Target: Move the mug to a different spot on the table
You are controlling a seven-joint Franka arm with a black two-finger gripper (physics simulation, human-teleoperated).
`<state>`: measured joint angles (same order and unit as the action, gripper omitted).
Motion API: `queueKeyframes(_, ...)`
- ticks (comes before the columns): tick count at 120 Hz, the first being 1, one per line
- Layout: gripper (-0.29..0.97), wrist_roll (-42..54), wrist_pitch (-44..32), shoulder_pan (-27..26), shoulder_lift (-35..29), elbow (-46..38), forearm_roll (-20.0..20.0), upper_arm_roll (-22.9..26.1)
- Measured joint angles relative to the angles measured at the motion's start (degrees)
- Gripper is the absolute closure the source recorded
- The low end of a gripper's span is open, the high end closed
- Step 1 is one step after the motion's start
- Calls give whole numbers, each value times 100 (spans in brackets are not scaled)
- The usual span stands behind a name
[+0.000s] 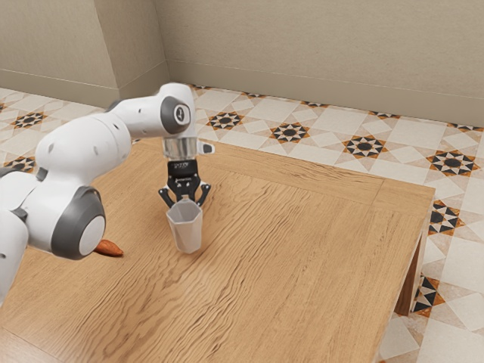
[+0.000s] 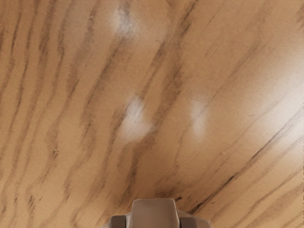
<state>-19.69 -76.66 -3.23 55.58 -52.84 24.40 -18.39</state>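
A pale grey faceted mug [image 1: 184, 227] stands upright on the wooden table [image 1: 302, 257], toward the exterior view's left. My black gripper [image 1: 184, 201] points straight down right over the mug, fingers at either side of the rim; it is closed on the mug and grips it. In the wrist view, a grey part of the mug [image 2: 154, 213] sits just under the hand, with bare wood grain beyond it.
A small orange-brown object [image 1: 110, 248] lies on the table at the exterior view's left, partly behind my arm's elbow. The table's far edge and right edge [image 1: 423, 227] drop to a patterned tile floor. Open wood stretches to the mug's right and front.
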Motion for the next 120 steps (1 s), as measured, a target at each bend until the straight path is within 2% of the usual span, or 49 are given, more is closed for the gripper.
queueKeyframes(52,40,-56,-161,-25,-4,-89,237,-13)
queueKeyframes(71,21,-69,-181,-23,-33,-89,245,-25)
queueKeyframes(88,11,-78,-155,-53,-136,-57,223,-154)
queueKeyframes(106,5,-79,-120,-155,-679,-41,181,-511)
queueKeyframes(120,3,-70,-252,-499,-1674,-419,-244,-504)
